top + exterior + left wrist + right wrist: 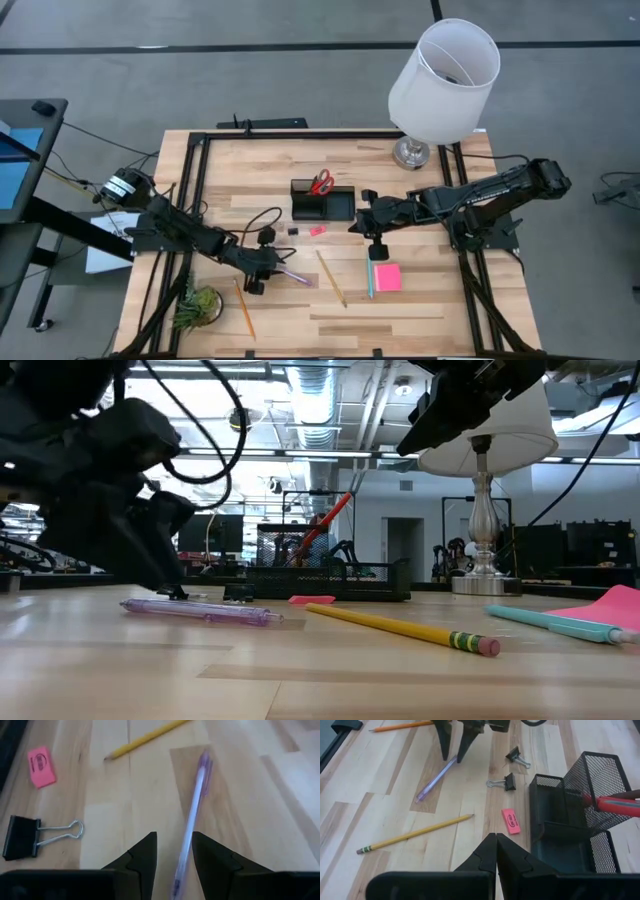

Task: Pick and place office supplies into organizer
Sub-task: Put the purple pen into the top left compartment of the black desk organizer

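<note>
The left gripper is down at the table with its two fingers spread apart, one on each side of the purple pen. The pen lies flat on the wooden table and runs between the fingers; I cannot tell if they touch it. Near the pen lie a yellow pencil, a black binder clip and a small pink eraser.

The right gripper hangs above the table just beside the black mesh organizer, with its fingers pressed together and holding nothing. Red-handled scissors stand in the organizer's tall box. A pink sticky pad and a teal pen lie nearer the front edge.
</note>
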Robot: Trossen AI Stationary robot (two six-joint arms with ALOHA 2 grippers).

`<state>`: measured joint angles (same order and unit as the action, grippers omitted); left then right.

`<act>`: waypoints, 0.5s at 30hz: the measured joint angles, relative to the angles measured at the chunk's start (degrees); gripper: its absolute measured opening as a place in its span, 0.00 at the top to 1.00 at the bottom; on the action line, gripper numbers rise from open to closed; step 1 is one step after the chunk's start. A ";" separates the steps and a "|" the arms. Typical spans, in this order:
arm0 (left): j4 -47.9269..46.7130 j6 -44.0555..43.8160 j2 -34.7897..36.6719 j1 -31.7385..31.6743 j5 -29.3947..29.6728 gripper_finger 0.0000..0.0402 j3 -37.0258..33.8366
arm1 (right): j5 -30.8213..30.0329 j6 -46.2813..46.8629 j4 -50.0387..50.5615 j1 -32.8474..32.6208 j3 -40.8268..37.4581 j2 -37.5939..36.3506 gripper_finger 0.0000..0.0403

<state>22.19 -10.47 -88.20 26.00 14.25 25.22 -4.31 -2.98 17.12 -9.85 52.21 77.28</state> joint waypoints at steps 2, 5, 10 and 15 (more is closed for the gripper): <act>4.75 1.41 0.00 -0.40 -0.04 0.71 -1.83 | 0.00 0.00 -0.01 0.14 0.00 0.00 1.00; 9.95 2.61 0.00 -0.95 -0.08 0.71 -4.67 | -0.02 0.00 -0.02 0.22 0.00 0.00 1.00; 14.57 2.61 0.00 -1.12 -0.36 0.71 -7.74 | -0.05 0.00 -0.02 0.24 0.00 0.00 1.00; 18.01 3.73 0.00 -1.12 -2.07 0.71 -8.64 | -0.05 0.00 -0.02 0.24 0.00 -0.01 1.00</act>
<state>40.20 -6.74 -88.20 24.88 12.18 16.58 -4.36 -2.98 17.10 -9.61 52.21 77.27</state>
